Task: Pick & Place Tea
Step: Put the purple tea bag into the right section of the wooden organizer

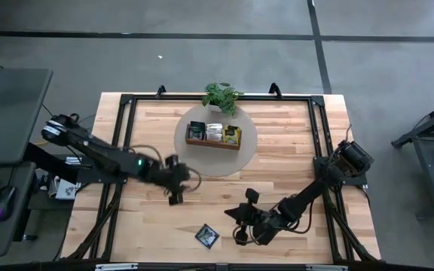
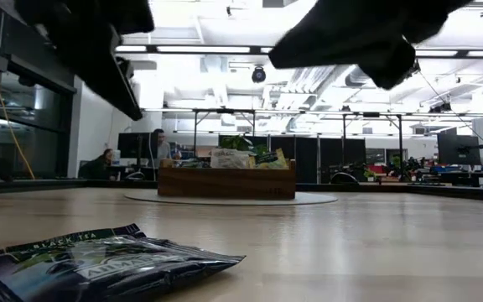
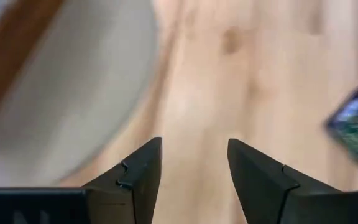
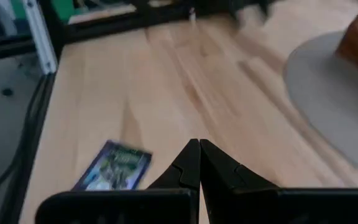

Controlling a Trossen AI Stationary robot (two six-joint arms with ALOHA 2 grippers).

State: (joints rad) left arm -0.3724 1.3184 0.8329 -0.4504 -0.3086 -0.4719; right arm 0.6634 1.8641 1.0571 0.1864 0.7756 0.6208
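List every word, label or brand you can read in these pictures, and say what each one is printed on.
"BLACK TEA": on the dark sachet lying alone on the table's near edge, low view.
Larger lettering below it on that sachet: partly visible, too blurred to read.
Labels on the sachets in the wooden tray: too small to read.
The same lone sachet in both wrist views: blurred, unreadable.

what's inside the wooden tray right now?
The wooden tray holds tea sachets standing in its three compartments: dark, white and yellow-green. How many are stacked in each is hidden. One dark tea sachet lies loose on the table.
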